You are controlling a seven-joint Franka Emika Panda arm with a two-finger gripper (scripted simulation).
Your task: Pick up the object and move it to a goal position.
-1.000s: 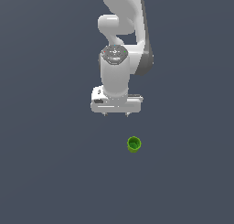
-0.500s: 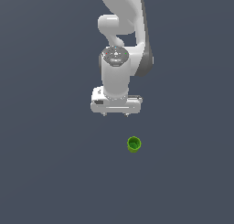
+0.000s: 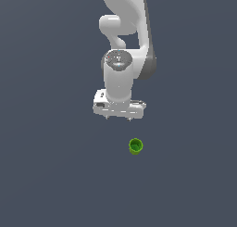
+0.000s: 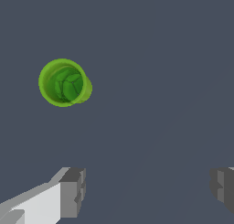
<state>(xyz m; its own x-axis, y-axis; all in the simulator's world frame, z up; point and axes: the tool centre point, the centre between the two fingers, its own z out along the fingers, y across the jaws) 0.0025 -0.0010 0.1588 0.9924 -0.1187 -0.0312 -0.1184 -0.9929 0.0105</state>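
Wrist view shows the green cup point(image 4: 64, 82) offset from the spread, empty fingers point(image 4: 73, 191), so descending unaligned could make one finger topple it.

The cup point(image 3: 135, 146) looked like smooth, bright green plastic, its hollow darker and faceted. The arm point(image 3: 125, 45) had a glossy white shell with a shiny metallic disc point(image 3: 118, 60) on its joint. The tool point(image 3: 119, 116) had matt grey pads point(image 4: 73, 192). The worktop point(image 3: 46, 175) was flat, matt slate-grey.
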